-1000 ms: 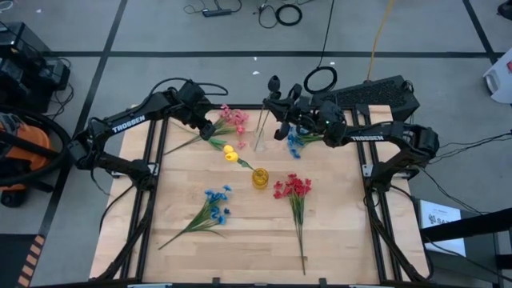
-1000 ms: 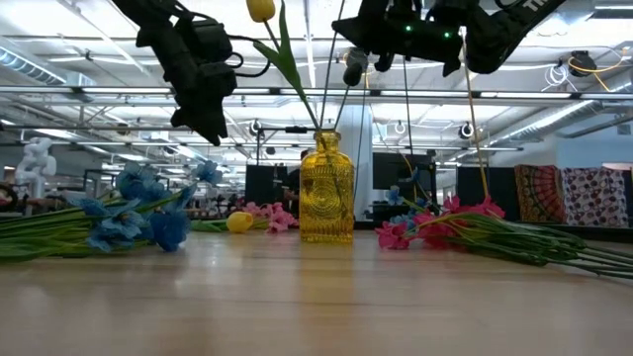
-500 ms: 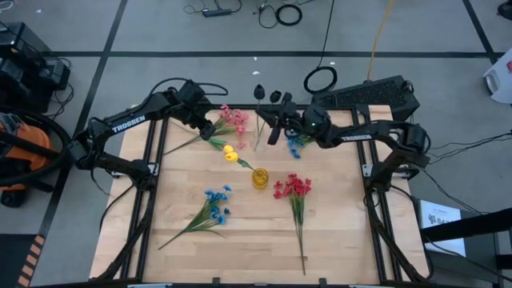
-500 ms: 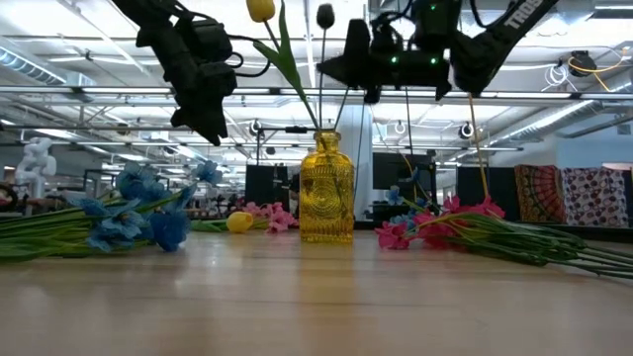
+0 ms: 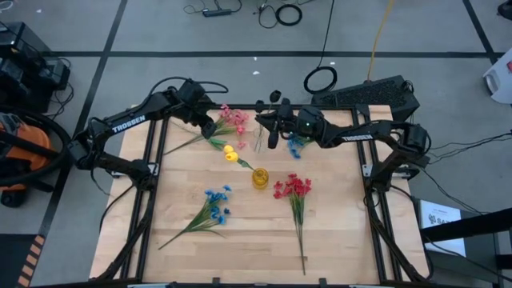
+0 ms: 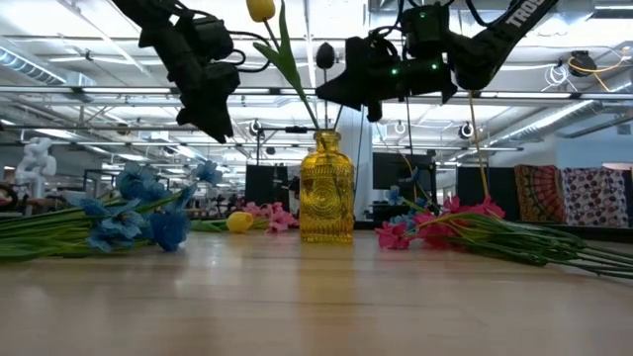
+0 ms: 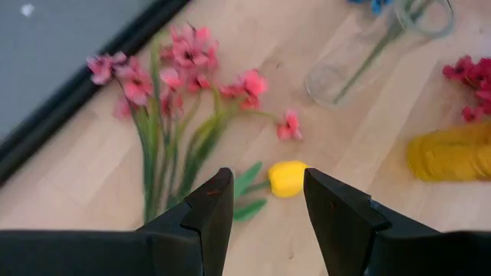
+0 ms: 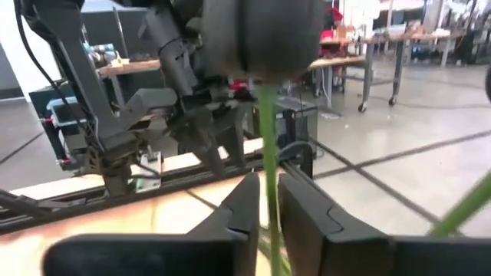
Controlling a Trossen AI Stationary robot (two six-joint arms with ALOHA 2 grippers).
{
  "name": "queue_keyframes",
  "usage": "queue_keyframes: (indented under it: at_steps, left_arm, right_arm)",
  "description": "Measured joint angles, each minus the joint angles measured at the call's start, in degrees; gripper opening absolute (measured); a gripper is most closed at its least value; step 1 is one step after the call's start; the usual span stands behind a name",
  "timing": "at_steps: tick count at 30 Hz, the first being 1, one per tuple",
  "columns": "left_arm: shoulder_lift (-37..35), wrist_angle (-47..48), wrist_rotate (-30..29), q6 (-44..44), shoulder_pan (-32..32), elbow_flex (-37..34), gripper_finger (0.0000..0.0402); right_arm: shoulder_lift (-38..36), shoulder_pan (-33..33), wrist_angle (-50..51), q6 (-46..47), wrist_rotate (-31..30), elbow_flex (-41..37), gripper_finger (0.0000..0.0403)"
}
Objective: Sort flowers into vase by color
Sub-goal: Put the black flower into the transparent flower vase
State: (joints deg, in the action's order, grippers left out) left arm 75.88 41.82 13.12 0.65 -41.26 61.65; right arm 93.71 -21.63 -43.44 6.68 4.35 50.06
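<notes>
Overhead looks straight down; low looks level across the table (image 5: 336, 232) — both share the vase (image 6: 326, 188).

- amber vase (image 6: 326, 188), embossed pattern
- yellow tulip (image 7: 287, 178)
- pink spray (image 5: 233, 120)
- red bunch (image 5: 293, 187)
- blue bunch (image 5: 216, 201)
- dark bloom (image 8: 261, 34), green stem
- pale wooden table (image 5: 336, 228)

My right end effector (image 5: 270, 126) pinches a dark tulip (image 6: 325, 55) upright at frame centre-top; the amber vase (image 5: 260, 178) stands mid-frame, pink (image 5: 232, 120), blue (image 5: 216, 202) and red flowers (image 5: 293, 188) lying around.
</notes>
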Motion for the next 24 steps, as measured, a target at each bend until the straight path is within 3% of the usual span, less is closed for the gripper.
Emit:
queue_keyframes:
  at_steps: [11,18,24]
  left_arm:
    - [1.90,-1.16,-3.61,-4.66,-0.02,0.00,0.0166]
    - [6.15,0.31,-7.17,-7.63,-0.10,0.00,0.0166]
    - [8.82,8.16,-9.75,-8.71,-1.87,-0.02,0.0166]
  right_arm:
    - [-5.60,0.00,9.35,-0.40,0.04,0.00,0.0106]
    - [-10.19,0.00,14.20,-2.18,0.15,0.00,0.0111]
    - [-15.27,0.04,21.56,-3.05,0.21,-0.01,0.0111]
